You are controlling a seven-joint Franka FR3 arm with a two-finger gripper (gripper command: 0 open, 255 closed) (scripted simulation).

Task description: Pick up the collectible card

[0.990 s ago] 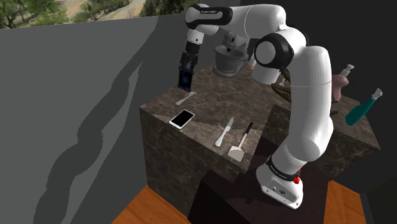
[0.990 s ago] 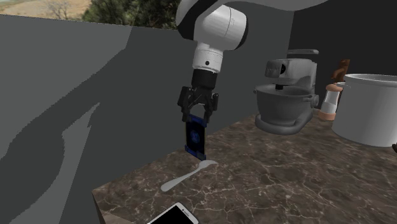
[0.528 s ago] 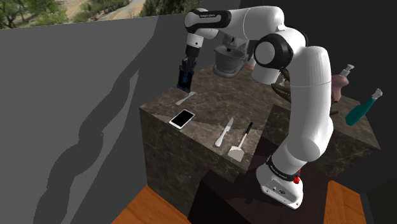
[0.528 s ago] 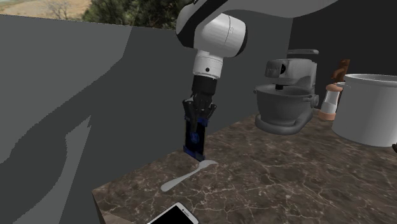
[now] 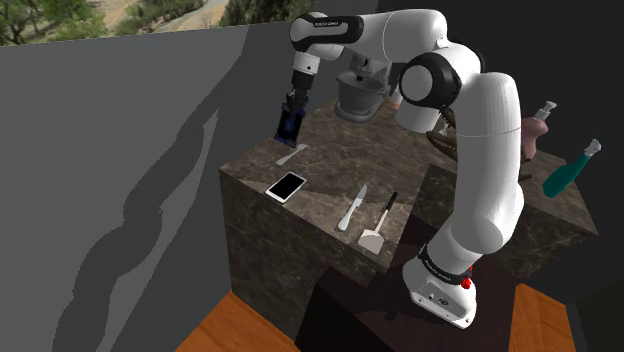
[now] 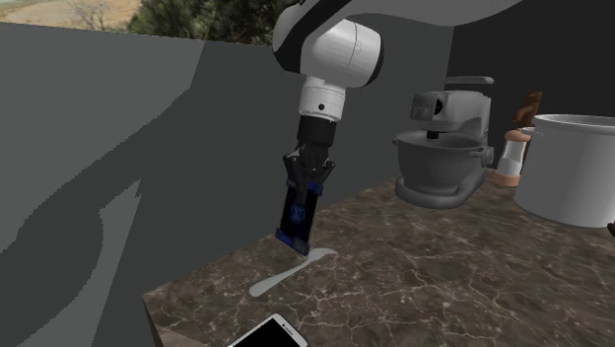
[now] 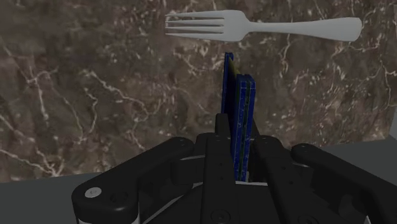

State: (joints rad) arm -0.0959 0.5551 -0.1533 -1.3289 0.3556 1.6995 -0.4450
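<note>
We note phone [image 6: 266, 333] flat at near edge of dark marbled counter [image 6: 444, 286], low in second exterior view's left half. Just beyond it, fork [image 6: 286, 274] lying flat. Above fork, gripper [image 6: 308, 182] points down, fingers closed tight on collectible card [image 6: 297, 217]: blue, hanging upright, lower edge apparently clear of counter. Wrist view: we see card [image 7: 242, 108] edge-on, clasped between both fingers, fork [image 7: 254, 27] crosswise beyond it. Farther right, grey stand mixer [image 6: 444, 148], then large white pot [image 6: 577, 168]. Shoulder view: knife [image 5: 352, 208] and spatula [image 5: 378, 225] right of phone.
</note>
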